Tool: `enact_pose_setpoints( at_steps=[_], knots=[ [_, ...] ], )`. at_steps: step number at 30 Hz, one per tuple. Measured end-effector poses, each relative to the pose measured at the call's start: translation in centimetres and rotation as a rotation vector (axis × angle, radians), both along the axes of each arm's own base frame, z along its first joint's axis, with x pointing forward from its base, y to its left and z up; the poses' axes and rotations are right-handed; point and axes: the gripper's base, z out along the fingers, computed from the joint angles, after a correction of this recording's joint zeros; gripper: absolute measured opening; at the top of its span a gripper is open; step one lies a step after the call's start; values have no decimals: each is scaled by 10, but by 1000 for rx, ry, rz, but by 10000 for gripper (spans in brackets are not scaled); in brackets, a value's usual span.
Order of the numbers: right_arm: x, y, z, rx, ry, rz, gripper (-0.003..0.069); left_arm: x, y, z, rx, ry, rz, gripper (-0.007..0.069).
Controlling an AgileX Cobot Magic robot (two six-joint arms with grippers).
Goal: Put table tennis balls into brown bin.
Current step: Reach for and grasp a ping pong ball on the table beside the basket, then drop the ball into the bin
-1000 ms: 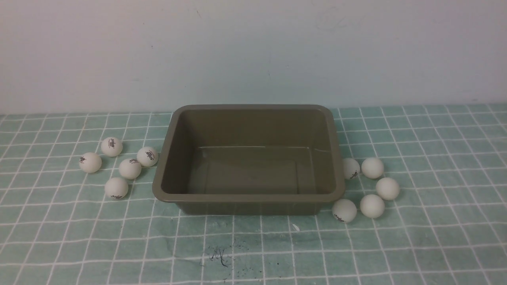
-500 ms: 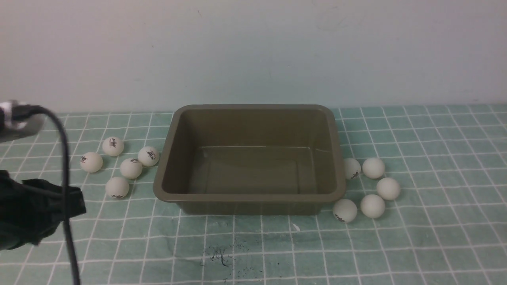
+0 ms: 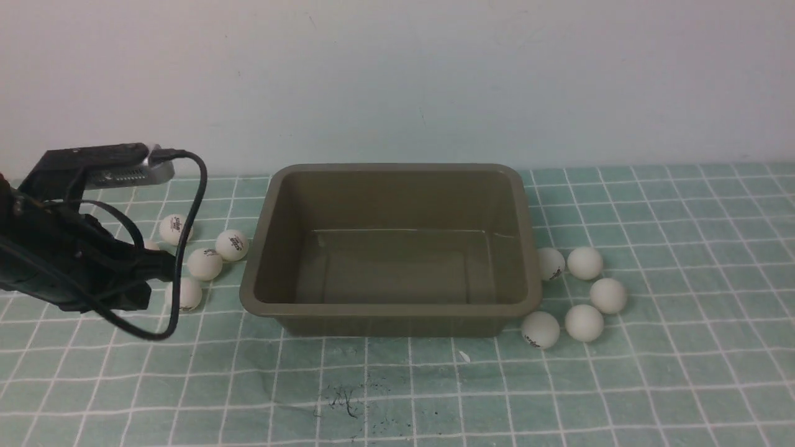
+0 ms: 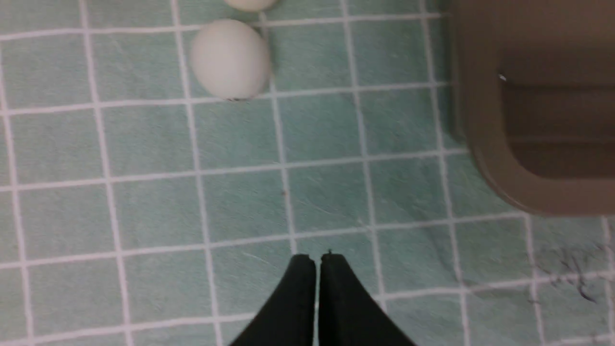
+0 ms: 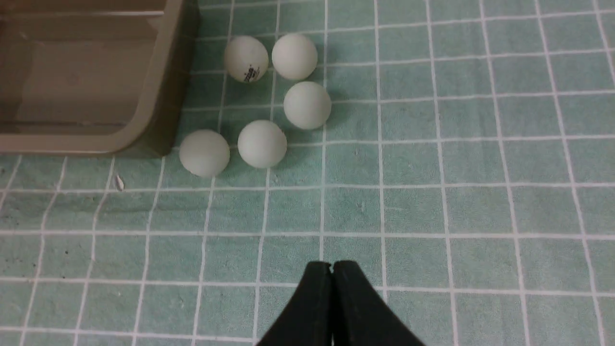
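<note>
Nothing here can truly be read. Several of the table tennis balls [image 3: 231, 244] carry a small dark printed logo, those left of the brown bin [image 3: 391, 309] and the two nearest it on the right, but the lettering is too tiny and blurred to make out. In the right wrist view one ball [image 5: 246, 58] shows its mark no clearer. Dark scratchy marks [image 3: 345, 400] on the table [image 3: 683, 372] spell nothing.

Table tennis balls [image 3: 584, 323] flank the brown bin [image 3: 391, 312]; front cloth [image 3: 397, 372] lies open.
</note>
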Motion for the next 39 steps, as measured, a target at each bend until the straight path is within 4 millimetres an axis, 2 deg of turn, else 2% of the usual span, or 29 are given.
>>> enact_pose_setpoints(
  at_steps=[4, 6, 7, 8, 11, 13, 15, 16, 19, 21, 23, 24, 26, 30, 31, 33, 34, 35, 39],
  knots=[
    [11, 6, -8, 18, 52, 47, -15, 20, 8, -15, 28, 21, -20, 1],
    [13, 7, -8, 32, 54, 53, -15, 29, 9, -23, 34, 21, -41, 22],
    [15, 9, -7, 51, 34, 54, -15, 39, 8, -32, 32, 7, -59, 76],
    [15, 9, -7, 51, 34, 54, -15, 39, 9, -33, 33, 7, -58, 76],
    [18, 9, -4, 61, -9, 48, -15, 52, 9, -51, 38, -6, -89, 193],
    [20, 9, -3, 65, -33, 43, -15, 62, 9, -69, 32, -21, -89, 355],
    [21, 9, -3, 66, -32, 42, -15, 65, 9, -73, 28, -25, -86, 402],
    [23, 9, -5, 65, -23, 42, -15, 69, 9, -80, 26, -38, -79, 457],
    [31, 10, -11, 62, 16, 41, -15, 75, 11, -91, 38, -56, -67, 516],
    [36, 10, -13, 60, 32, 41, -15, 76, 11, -95, 42, -57, -64, 517],
    [45, 11, -17, 56, 60, 42, -15, 79, 12, -102, 48, -51, -59, 472],
    [54, 12, -18, 53, 78, 44, -15, 79, 12, -107, 47, -40, -59, 388],
    [62, 12, -19, 52, 90, 38, -15, 79, 12, -108, 47, -36, -61, 337],
    [105, 2, -27, 51, 151, -16, 0, 71, 11, -96, 6, 37, -99, 346],
    [107, 2, -29, 51, 159, -16, 2, 70, 11, -94, 2, 41, -100, 346],
    [130, 2, -44, 40, 212, 4, 55, 61, 11, -67, -32, 55, -103, 346],
    [143, 4, -53, 45, 242, 18, 104, 56, 9, -49, -40, 34, -109, 346],
    [148, 5, -58, 46, 250, 26, 129, 53, 7, -36, -44, 13, -116, 346],
    [182, 15, -85, 42, 293, 54, 311, 40, -21, 14, -47, -111, -204, 346]
  ],
)
